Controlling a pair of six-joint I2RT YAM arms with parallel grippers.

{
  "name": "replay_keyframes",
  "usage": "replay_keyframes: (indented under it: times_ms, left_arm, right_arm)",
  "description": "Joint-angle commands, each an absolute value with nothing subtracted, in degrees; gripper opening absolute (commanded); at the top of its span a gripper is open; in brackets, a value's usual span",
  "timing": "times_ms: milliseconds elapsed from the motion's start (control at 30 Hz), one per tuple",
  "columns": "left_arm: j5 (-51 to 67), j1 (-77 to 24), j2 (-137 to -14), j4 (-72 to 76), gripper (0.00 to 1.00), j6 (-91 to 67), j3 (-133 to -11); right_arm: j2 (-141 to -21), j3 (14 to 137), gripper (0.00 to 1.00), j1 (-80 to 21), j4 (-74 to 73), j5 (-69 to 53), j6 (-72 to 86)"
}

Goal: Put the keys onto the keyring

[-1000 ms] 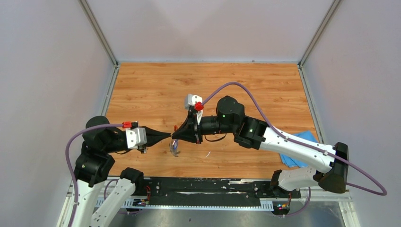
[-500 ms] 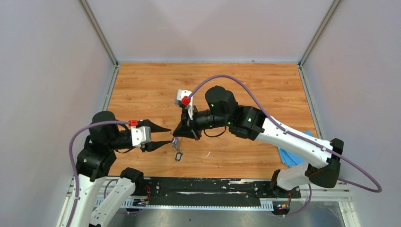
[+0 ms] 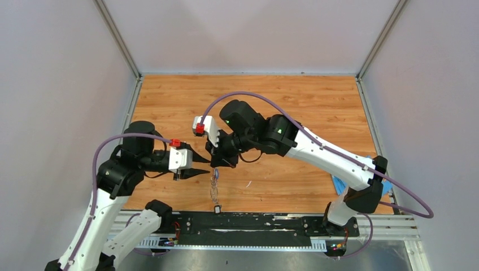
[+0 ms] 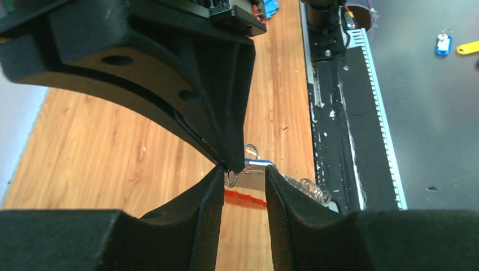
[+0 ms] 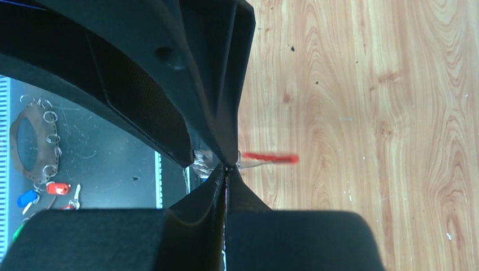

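My right gripper [image 3: 216, 165] is shut on the top of the keyring [image 3: 214, 189], which hangs from its tips as a thin bunch of grey metal pieces. A blue-and-white key head [image 3: 215, 174] shows near the top of the bunch, and a black key head [image 3: 217, 210] at the bottom, over the front rail. In the right wrist view the red loop [image 5: 271, 157] sticks out beside the shut right gripper [image 5: 226, 168]. My left gripper [image 3: 204, 164] is open just left of the bunch. In its wrist view the red loop [image 4: 245, 196] and the blue-and-white key [image 4: 257, 165] lie beyond the open left gripper [image 4: 243, 180].
A blue cloth [image 3: 340, 185] lies at the table's right front, mostly under the right arm. The black rail [image 3: 254, 220] runs along the near edge. On the dark floor beyond the edge lie a brown ring of keys [image 5: 31, 141] and coloured tags [image 4: 443, 44].
My left gripper went from shut to open. The right gripper turned with the keyring, and the bunch now hangs down long.
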State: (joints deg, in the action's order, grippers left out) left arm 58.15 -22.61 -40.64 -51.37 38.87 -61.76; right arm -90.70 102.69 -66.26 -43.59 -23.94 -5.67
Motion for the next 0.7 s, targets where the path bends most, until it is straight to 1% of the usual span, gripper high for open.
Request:
replay_keyframes:
  times_ms: [0,300,433,500,600,667]
  left_arm:
    - [57.22,-25.1,-41.43,-54.22,0.36,41.16,-62.5]
    - [55.5,-26.27,-41.9,-54.84,0.29,43.04,-62.4]
    - [54.3,-26.37,-42.64,-54.93,0.29,42.92,-62.66]
    - [54.36,-26.37,-42.9,-54.93,0.27,42.86,-62.89]
    - [54.37,-26.37,-42.77,-54.93,0.17,43.33,-62.83]
    - [54.21,-26.37,-42.5,-54.93,0.07,43.85,-62.54]
  right_arm:
    - [-91.4,106.76,0.0,-67.06,-48.0,-23.91,-7.68]
    - [-93.71,110.7,0.0,-67.15,-51.35,-27.0,-8.78]
    - [-94.71,112.24,0.0,-67.55,-52.28,-27.67,-9.27]
    - [-95.05,112.54,0.0,-67.65,-52.29,-27.98,-9.32]
    - [-95.53,113.04,0.0,-67.91,-52.47,-28.24,-9.44]
    - [-95.78,113.35,0.0,-68.02,-52.73,-28.3,-9.56]
